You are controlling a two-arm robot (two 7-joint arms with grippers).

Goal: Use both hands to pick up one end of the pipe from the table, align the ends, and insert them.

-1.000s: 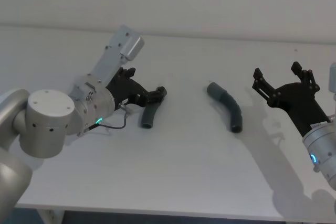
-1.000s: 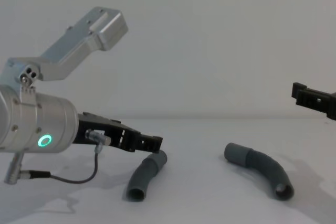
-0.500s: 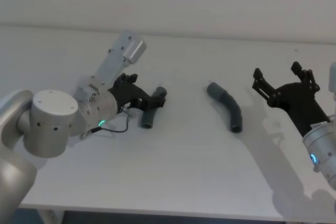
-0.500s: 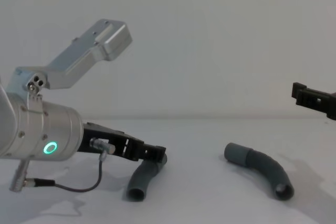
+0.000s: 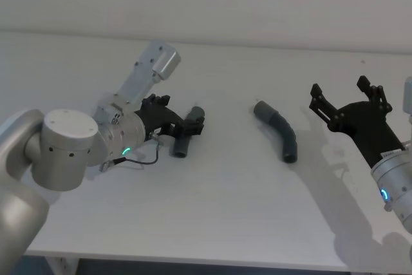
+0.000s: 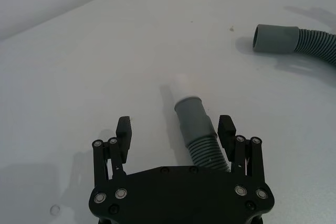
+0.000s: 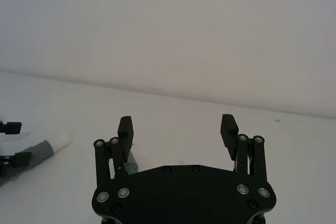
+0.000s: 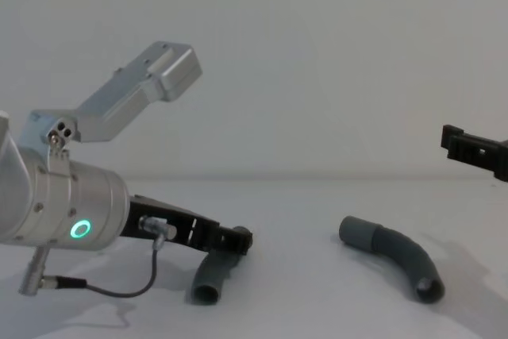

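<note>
White worktop (image 5: 225, 217) lies bare and wide around the two hose pieces. A broad free strip runs toward its near edge and another toward the far edge, where it meets the wall. An open gap separates the pieces from each other.

The left hose piece (image 5: 181, 147) lies left of centre. Its long axis runs near to far and leans a little rightward at the far end. Its pale plug tip (image 6: 185, 83) points away from the robot (it is nearly lost against the white surface in the head view), and its open grey end faces the near edge.

The left gripper (image 5: 188, 125) reaches in low from the left and straddles this piece just behind the smooth cuff (image 6: 192, 110). Its jaws are spread, one just beside the ribbed hose and the other standing clear of it, so nothing is pinched.

The right hose piece (image 5: 284, 133) lies right of centre, bowed, running from far-left to near-right. Its wider socket cuff (image 5: 262, 109) is at the far end, with the mouth turned toward the left piece.

The right gripper (image 5: 344, 94) hangs above the worktop well to the right of that piece, jaws spread and empty.
</note>
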